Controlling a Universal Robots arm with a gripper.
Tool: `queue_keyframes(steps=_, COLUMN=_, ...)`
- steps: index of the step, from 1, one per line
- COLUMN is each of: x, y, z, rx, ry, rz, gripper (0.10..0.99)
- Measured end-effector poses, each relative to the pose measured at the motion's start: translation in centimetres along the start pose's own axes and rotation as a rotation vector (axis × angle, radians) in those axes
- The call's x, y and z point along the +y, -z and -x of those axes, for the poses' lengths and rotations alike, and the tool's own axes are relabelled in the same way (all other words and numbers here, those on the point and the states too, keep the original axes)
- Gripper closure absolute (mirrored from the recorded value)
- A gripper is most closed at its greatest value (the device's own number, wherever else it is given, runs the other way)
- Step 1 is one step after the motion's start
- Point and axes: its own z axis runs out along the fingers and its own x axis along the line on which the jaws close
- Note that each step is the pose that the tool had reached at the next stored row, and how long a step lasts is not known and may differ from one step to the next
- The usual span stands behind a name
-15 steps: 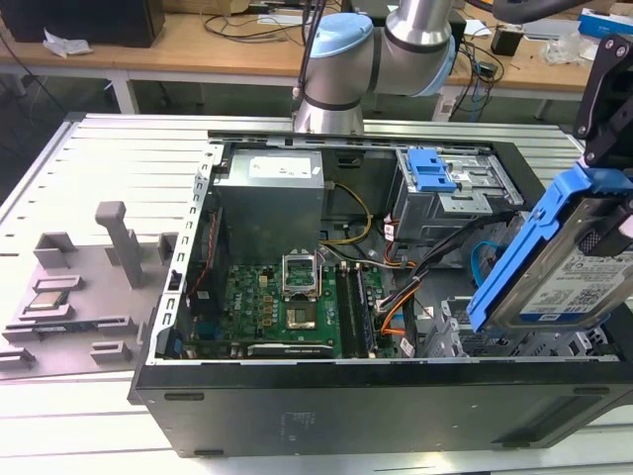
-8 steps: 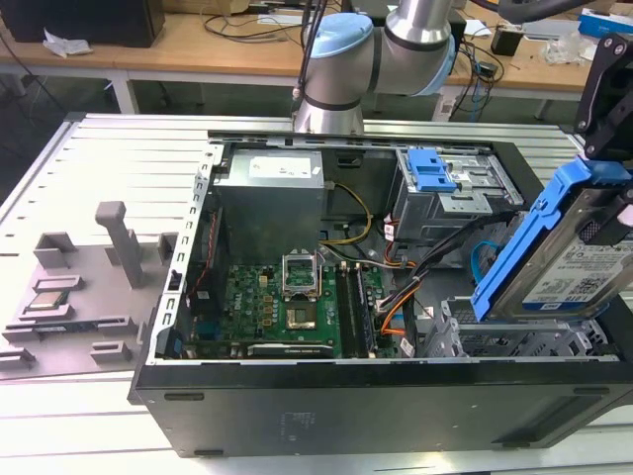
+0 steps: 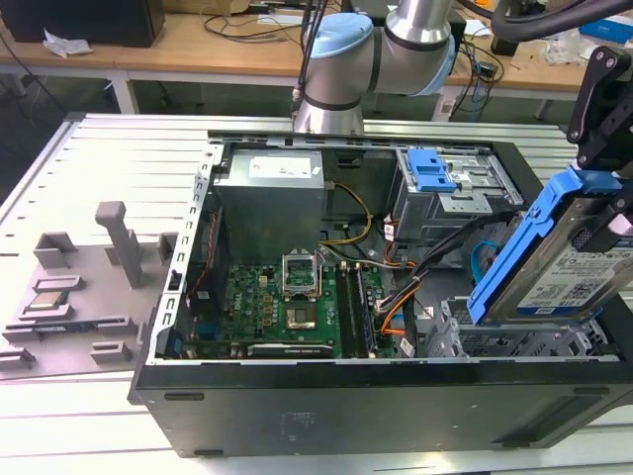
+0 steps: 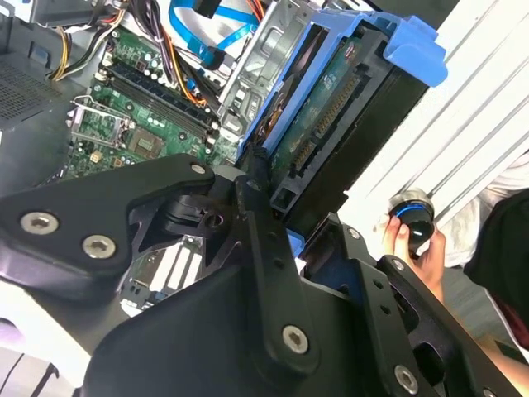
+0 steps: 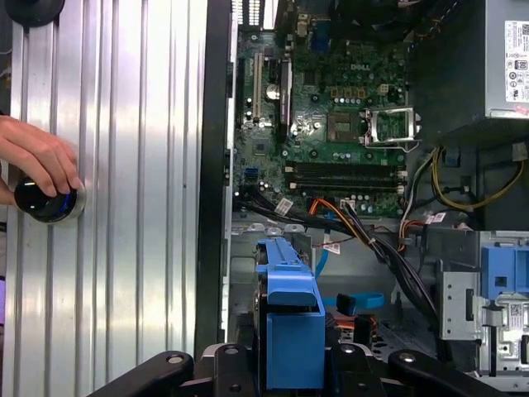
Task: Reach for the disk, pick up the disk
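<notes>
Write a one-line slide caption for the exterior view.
Black claw lifts the blue-framed silver metal disk above the open black computer case.

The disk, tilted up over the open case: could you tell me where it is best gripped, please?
Probably across its blue-framed upper end, coming from above. The disk stands on edge, tilted, its lower end by the drive cage, so the upper end is free, and the bracket offers flat, parallel sides. The hand is closed there.

The disk [image 3: 584,269] runs off the exterior view's right edge; end effector fingertip visible in front of it
</notes>
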Motion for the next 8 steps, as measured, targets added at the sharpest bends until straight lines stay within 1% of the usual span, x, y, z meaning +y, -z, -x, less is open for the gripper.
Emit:
queue_keyframes(steps=4, x=-0.01, y=-0.27, z=-0.01, rx=0.0000, ry=0.000, rz=0.000, gripper=0.718)
queue_keyframes(steps=8, x=-0.05, y=-0.78, z=-0.02, rx=-0.0001, ry=0.000, rz=0.001, gripper=0.718)
